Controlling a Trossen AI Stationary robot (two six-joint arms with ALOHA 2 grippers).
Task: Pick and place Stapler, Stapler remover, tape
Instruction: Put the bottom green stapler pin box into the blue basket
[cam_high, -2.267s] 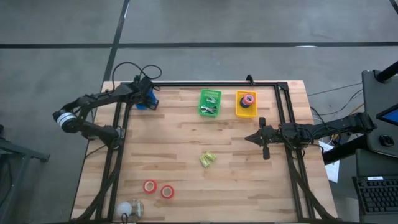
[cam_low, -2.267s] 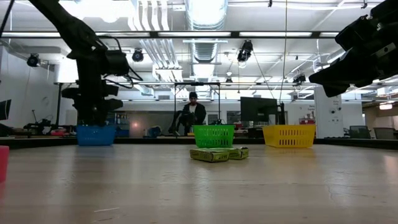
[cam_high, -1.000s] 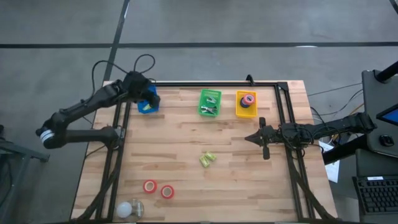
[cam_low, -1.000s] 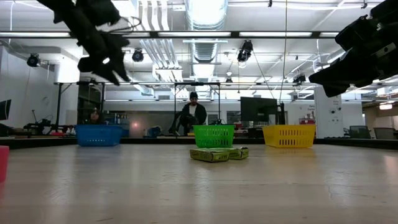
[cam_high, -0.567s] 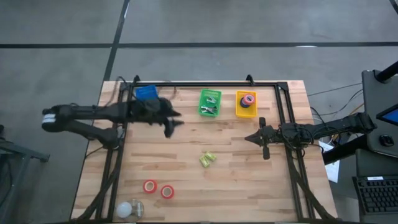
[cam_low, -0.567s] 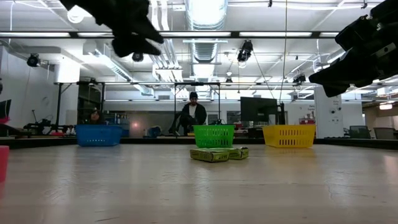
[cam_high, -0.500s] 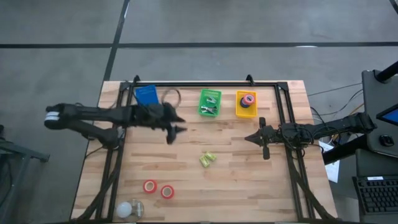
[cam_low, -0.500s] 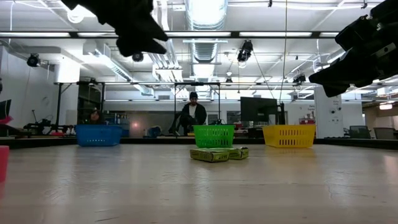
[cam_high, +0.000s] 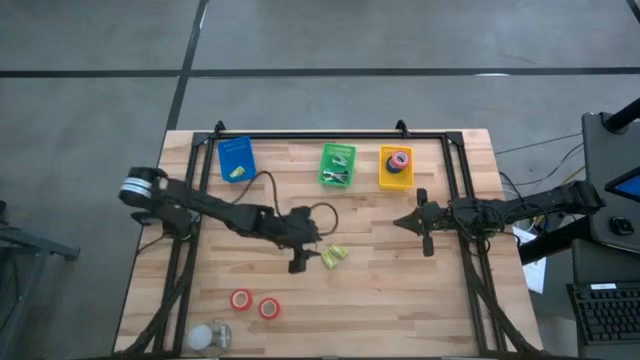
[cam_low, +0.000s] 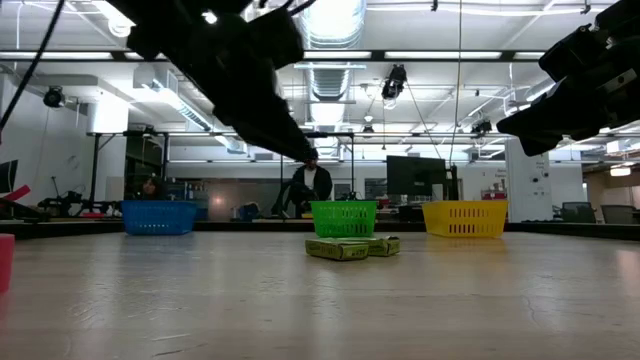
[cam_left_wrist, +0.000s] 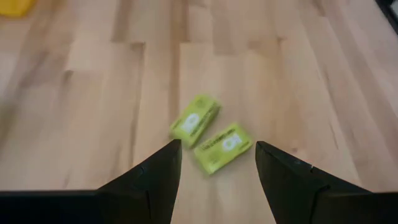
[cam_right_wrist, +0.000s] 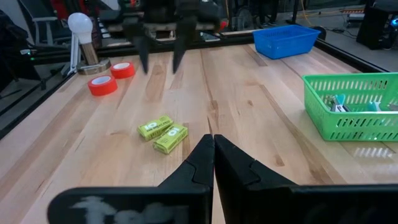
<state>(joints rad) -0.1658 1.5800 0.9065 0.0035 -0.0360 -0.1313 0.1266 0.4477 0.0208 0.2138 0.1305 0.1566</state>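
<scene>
**A:** High view, containers first?

**B:** Three baskets stood along the far edge of the table (cam_high: 400, 290). Blue basket (cam_high: 235, 158): one small yellow-green item inside. Green basket (cam_high: 337, 165): several small tools, too small to name. Yellow basket (cam_high: 396, 167): one red tape roll and one dark one, touching. Loose stock: two red tape rolls (cam_high: 254, 303) side by side near the front left, a white roundish object (cam_high: 203, 335) at the front left corner, and two yellow-green boxes (cam_high: 333, 256) mid-table. The left gripper (cam_high: 300, 262) hung just beside those boxes. The right gripper (cam_high: 403, 224) was parked at the right side, well apart from them.

**A:** Low view?

**B:** Same three baskets in a row at the back: blue (cam_low: 154, 216), green (cam_low: 343, 218), yellow (cam_low: 465, 218). Contents were not legible from that level. The boxes (cam_low: 352, 247) lay in front of the green one. A seated person (cam_low: 308, 184) showed in the room behind.

**A:** Left wrist view?

**B:** Fingers (cam_left_wrist: 155, 180) about half open, nothing between them; both boxes (cam_left_wrist: 210, 134) lay on bare wood just ahead, touching at a corner.

**A:** Right wrist view?

**B:** Fingers (cam_right_wrist: 199, 160) pressed together, empty. Green basket (cam_right_wrist: 351, 106) held small tools; blue basket (cam_right_wrist: 287, 40) contents hidden by its wall. Red rolls (cam_right_wrist: 112, 77) sat beside the white object (cam_right_wrist: 82, 32). The left gripper (cam_right_wrist: 158, 57) stood beyond the boxes (cam_right_wrist: 163, 134), spread apart.
</scene>
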